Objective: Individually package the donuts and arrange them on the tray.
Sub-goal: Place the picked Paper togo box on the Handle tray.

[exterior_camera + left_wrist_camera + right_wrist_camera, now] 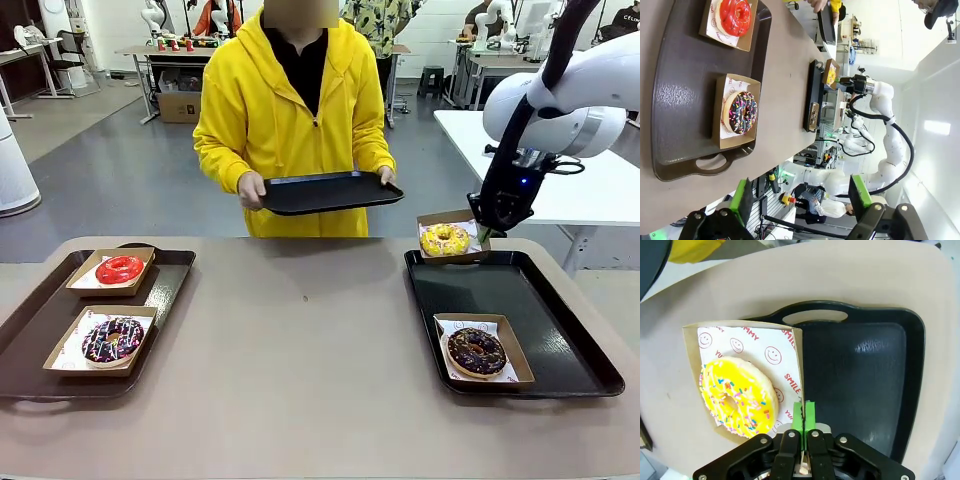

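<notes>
A beige counter (320, 350) stretches toward a person in a yellow hooded top who stands at the far side holding an empty black tray (330, 192) in both hands. A brown tray (60, 340) lies on the robot's left and a second black tray (560, 330) on its right.

The right claw (803, 410) is pinched shut on the wall of a shallow cardboard box (799, 362), and the yellow donut (445, 239) lies in that box on smiley-printed paper. The box sits at the far end of the right tray, hanging over its rim so that part of it is over the counter. The chocolate donut (476, 351) is boxed at the near end of that tray. The red donut (120, 269) and the sprinkled purple donut (112, 340) sit boxed on the brown tray. The left claw (802, 200) hangs open past the near end of that tray, gripping nothing.

The step in hand looks like bringing the yellow donut's box fully onto the right tray. The grip is on one thin edge, so the box will likely sag or pivot. Keeping it low and level, clearing the rim, then setting it flat on the bare floor beyond the chocolate box before letting go should serve best.
</notes>
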Controlling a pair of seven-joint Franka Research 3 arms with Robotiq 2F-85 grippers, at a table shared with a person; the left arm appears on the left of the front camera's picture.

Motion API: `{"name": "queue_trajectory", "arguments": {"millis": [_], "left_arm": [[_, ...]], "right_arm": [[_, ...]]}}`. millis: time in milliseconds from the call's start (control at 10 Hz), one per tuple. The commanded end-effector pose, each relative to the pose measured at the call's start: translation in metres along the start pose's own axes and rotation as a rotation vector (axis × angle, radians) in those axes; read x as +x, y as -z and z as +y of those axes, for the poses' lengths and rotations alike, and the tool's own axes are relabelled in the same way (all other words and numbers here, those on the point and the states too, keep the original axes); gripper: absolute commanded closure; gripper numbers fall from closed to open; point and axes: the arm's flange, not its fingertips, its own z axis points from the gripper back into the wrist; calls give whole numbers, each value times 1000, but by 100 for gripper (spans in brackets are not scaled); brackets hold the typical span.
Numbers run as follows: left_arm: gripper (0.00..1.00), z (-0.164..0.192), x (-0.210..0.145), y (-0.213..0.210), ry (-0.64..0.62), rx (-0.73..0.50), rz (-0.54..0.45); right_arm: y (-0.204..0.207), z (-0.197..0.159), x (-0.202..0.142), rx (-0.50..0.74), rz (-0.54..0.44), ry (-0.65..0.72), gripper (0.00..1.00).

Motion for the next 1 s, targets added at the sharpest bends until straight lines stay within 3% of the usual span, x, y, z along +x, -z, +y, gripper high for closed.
{"name": "queue_trajectory", "arguments": {"millis": [0,400,500,900], "left_arm": [[0,-1,-3,-2,6,9,5],[0,-1,-3,-2,6,9,5],[0,-1,-3,-2,6,9,5],[0,-1,-3,-2,6,9,5]], "right_arm": [[-1,0,0,1,-3,0,99],[0,0,0,0,0,0,99],[4,-1,-1,-10,25,-57,99],[7,-33,-25,-66,43,-47,99]]}}
